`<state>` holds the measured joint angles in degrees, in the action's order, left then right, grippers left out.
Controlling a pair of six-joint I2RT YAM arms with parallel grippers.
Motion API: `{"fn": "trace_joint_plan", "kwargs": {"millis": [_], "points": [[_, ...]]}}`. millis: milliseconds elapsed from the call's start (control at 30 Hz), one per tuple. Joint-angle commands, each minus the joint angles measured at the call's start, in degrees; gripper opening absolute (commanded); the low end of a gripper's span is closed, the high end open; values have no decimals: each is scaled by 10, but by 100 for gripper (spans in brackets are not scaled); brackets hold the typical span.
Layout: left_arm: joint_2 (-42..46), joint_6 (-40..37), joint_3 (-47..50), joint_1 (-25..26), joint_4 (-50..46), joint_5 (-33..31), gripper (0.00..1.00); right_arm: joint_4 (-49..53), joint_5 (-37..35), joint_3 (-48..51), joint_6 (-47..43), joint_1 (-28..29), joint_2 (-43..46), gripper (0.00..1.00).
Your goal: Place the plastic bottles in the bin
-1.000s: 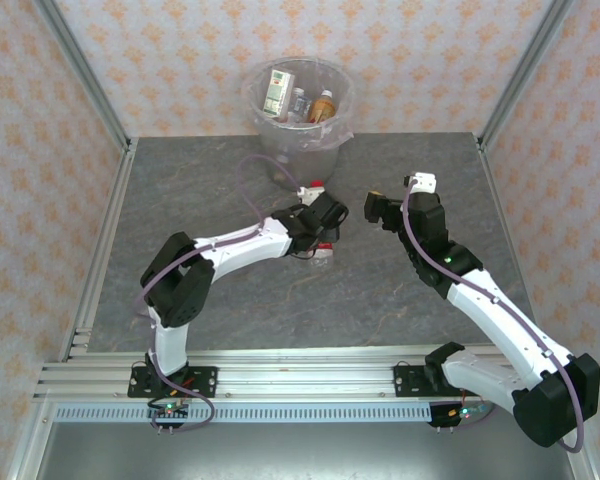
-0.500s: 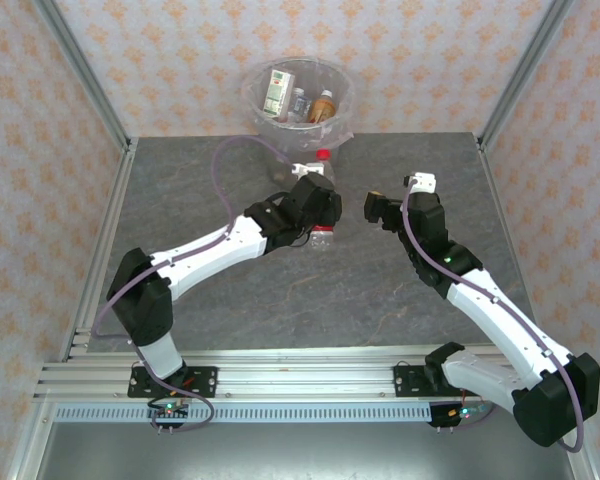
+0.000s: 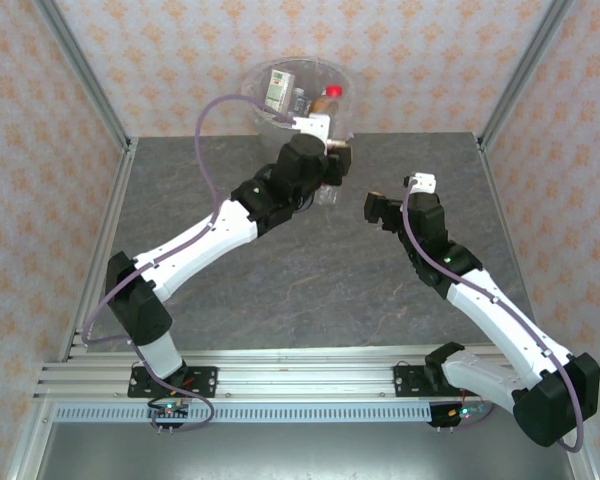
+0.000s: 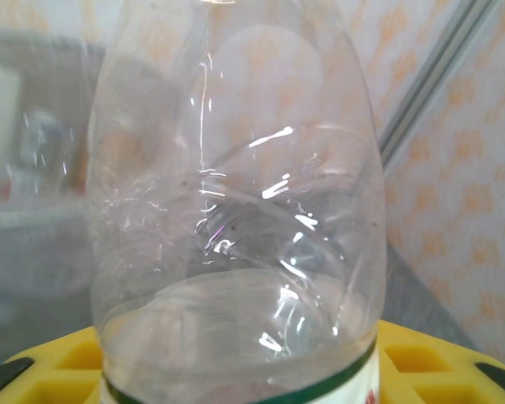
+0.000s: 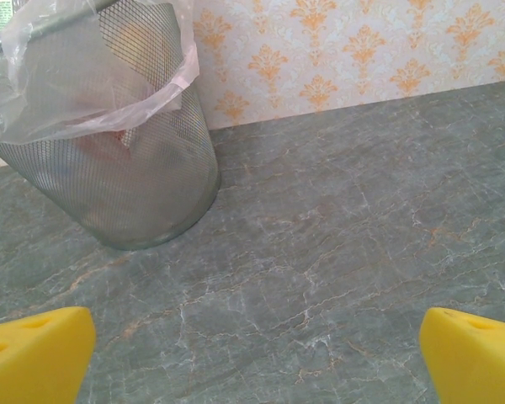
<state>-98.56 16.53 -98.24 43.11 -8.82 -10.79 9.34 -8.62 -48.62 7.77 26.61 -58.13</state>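
Left gripper (image 3: 330,166) is clamped on a clear plastic bottle (image 4: 236,219) just in front of the bag-lined mesh bin (image 3: 252,88). The bin holds a green-white labelled bottle (image 3: 276,88) and others. Right gripper (image 3: 378,208) gapes wide, right of the bin.

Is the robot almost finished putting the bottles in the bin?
Nearly, it looks like. Done: a green-and-white bottle and a small clear one lie in the bin. In hand: the left end effector is shut on a clear bottle, held up by the bin's rim. Left: dropping it in. The table looks bare, so this may be the last one. The right end effector is open, holding nothing.
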Motion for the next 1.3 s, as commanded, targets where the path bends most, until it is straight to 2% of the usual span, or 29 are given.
{"fn": "trace_joint_plan", "kwargs": {"millis": [0, 267, 500, 667, 800, 1100, 1267], "points": [[-36, -40, -57, -17, 55, -27, 32, -13, -6, 7, 9, 2, 6, 99], [-119, -106, -171, -42, 115, -59, 33, -12, -12, 14, 9, 2, 14, 99], [-230, -160, -294, -64, 185, -124, 35, -22, -11, 31, 18, 2, 13, 99], [-330, -174, -450, -83, 153, -136, 35, -16, -12, 36, 23, 2, 15, 99], [-390, -215, -553, -92, 135, -128, 36, -13, -15, 42, 24, 2, 24, 99], [-424, -310, -558, -126, 131, -132, 38, -7, -22, 48, 20, 3, 33, 99], [-432, -270, -557, -155, 81, -121, 39, -6, -24, 50, 21, 2, 35, 99]]}}
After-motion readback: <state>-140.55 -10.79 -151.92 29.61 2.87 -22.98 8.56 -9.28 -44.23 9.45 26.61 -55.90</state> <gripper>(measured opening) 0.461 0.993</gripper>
